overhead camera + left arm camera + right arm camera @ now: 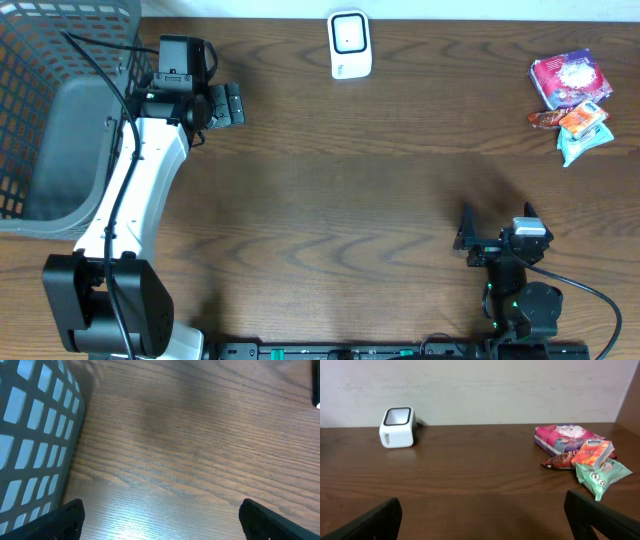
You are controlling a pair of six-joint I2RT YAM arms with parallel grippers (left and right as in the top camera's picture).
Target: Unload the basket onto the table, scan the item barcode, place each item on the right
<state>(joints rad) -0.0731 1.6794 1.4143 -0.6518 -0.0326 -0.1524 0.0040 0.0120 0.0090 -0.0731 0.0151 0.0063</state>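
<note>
The left gripper (228, 104) gapes wide and empty over the wood-grain table (350, 200), just beside the grey plastic lattice basket (40, 60), its white arm stretched forward. The right gripper (497, 228), equally wide and empty, sits low near the front edge, arm folded. Glossy crinkled snack packets (572, 100) lie heaped far right, well apart from the rounded white scanner (350, 44).

Wooden table (350, 200) bears scanner (350, 45), snack packets (572, 95), seemingly a basket (40, 100).
</note>
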